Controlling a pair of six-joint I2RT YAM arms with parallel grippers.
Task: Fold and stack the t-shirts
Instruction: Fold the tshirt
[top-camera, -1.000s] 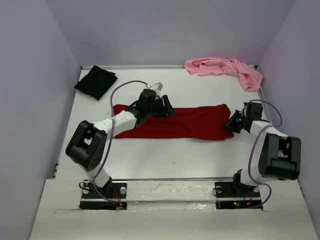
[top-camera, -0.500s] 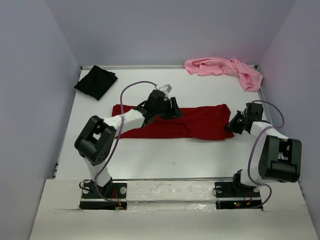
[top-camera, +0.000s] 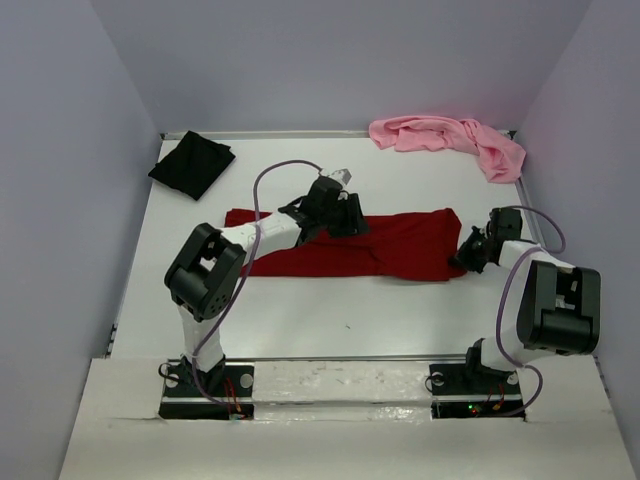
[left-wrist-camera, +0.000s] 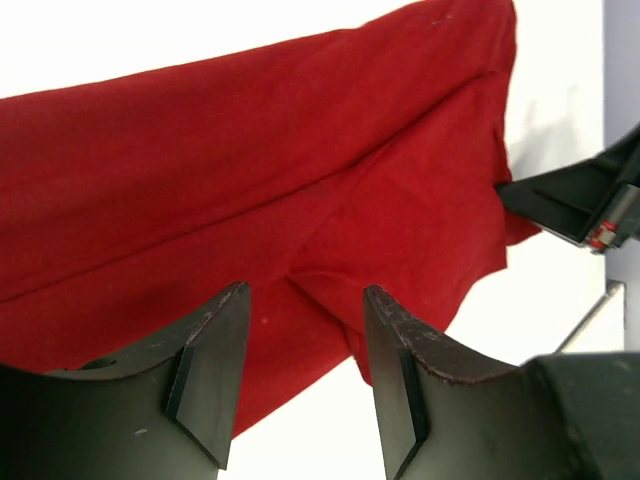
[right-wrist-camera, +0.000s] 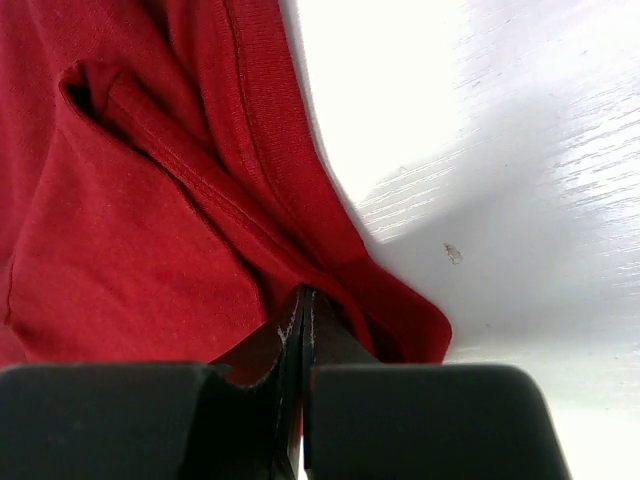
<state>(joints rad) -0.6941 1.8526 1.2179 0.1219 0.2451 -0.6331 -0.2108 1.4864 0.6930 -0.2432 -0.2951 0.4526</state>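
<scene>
From above, the dark red t-shirt (top-camera: 400, 250) lies as a long folded strip across the middle of the white table (top-camera: 300, 310), running left to right. The black t-shirt (top-camera: 190, 165) sits folded at the far left corner, well apart from the red one. The light pink t-shirt (top-camera: 450, 138) lies crumpled at the far right corner. The left gripper (top-camera: 345, 215) is over the far edge of the red strip, a little left of its middle. The right gripper (top-camera: 467, 250) is low at the strip's right end.

In the left wrist view, the left gripper (left-wrist-camera: 305, 290) has its 2 fingers spread apart with nothing between them. Red cloth (left-wrist-camera: 250, 150) shows in the gap, with bare table below it. Whether the fingertips touch the cloth cannot be told. A fold line runs diagonally across the shirt. At the right edge of this view, the right gripper (left-wrist-camera: 575, 200) meets the end of the shirt.

In the right wrist view, the right gripper (right-wrist-camera: 302, 300) has its jaws pressed tight together, pinching a fold at the edge of the red shirt (right-wrist-camera: 130, 200). The ribbed hem runs diagonally down to the fingertips. White table (right-wrist-camera: 480, 120) fills the right side.
</scene>
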